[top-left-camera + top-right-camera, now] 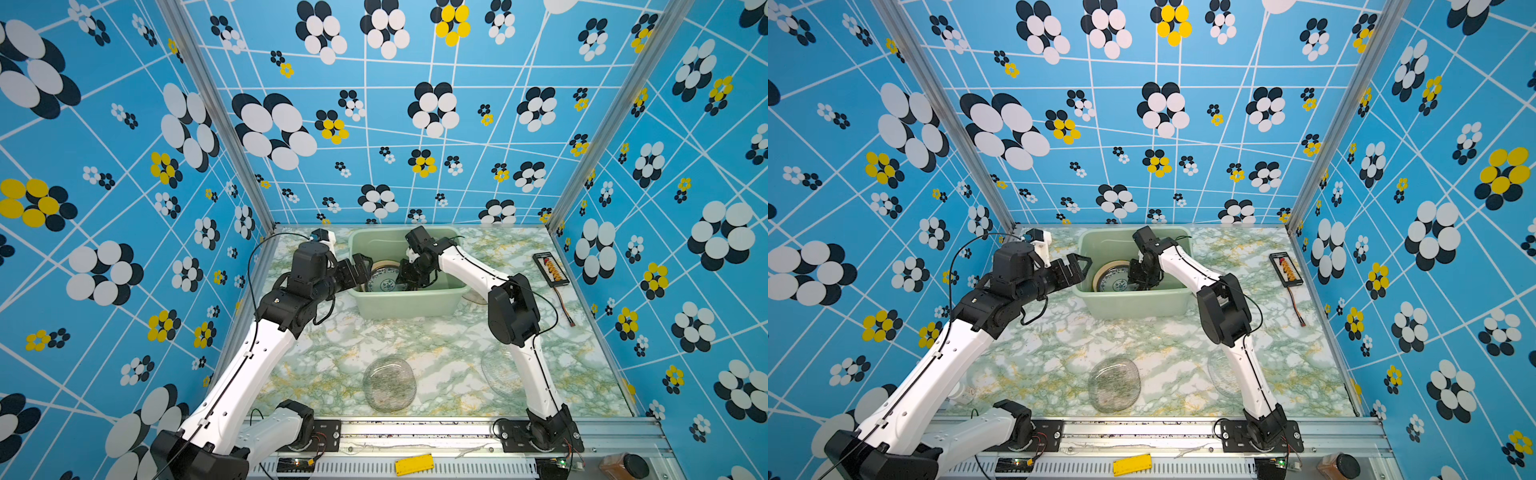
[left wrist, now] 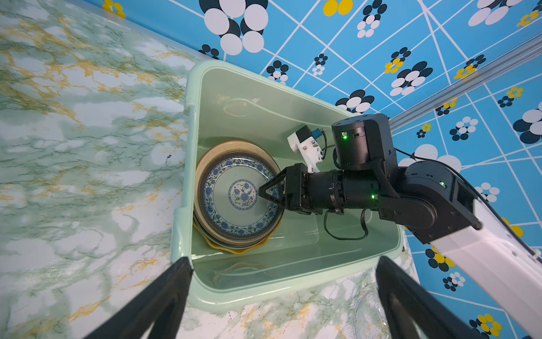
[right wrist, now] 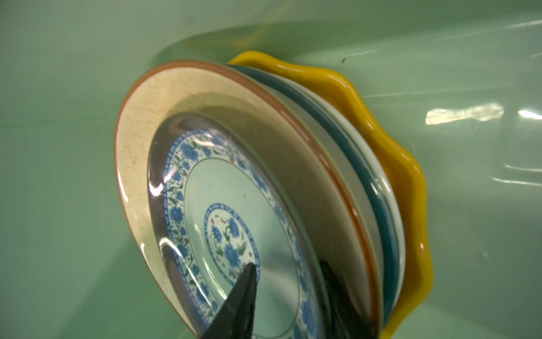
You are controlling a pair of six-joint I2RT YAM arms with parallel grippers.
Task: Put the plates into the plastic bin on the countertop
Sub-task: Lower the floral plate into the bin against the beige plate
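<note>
- plastic bin [image 1: 407,305] [image 1: 1133,303] sits at the far middle of the countertop [image 1: 374,340], close to the back wall
- the stack of plates [image 1: 384,280] [image 1: 1115,280] [image 2: 234,196] is inside it, in the left half, up against the bin's left wall
- wavy yellow plate [image 3: 381,132] is at the bottom, a few white and teal-edged ones sit over it, then the beige plate [image 3: 140,123]. On top is the blue-patterned plate [image 3: 234,211], with what looks like a smoky glass plate [image 3: 155,164] over it
- right gripper [image 1: 404,272] [image 2: 262,193] [image 3: 286,264] reaches into the bin from the right, tips at the right edge of the stack
- its fingers [image 3: 240,296] are apart. One is over the blue plate's face and the other is outside the top rim, so the rim runs through the gap. Looks loose rather than pinched, and I can't tell whether either finger touches
- left gripper [image 1: 361,266] [image 1: 1077,266] [image 2: 283,261] hangs at the bin's left rim, just beside the stack, spread wide and holding nothing
- out on the countertop, a clear glass plate [image 1: 388,384] [image 1: 1113,384] lies near the front middle, well apart from both grippers
- a second clear plate [image 1: 496,372] [image 1: 1221,374] lies front right, partly hidden behind the right arm
</note>
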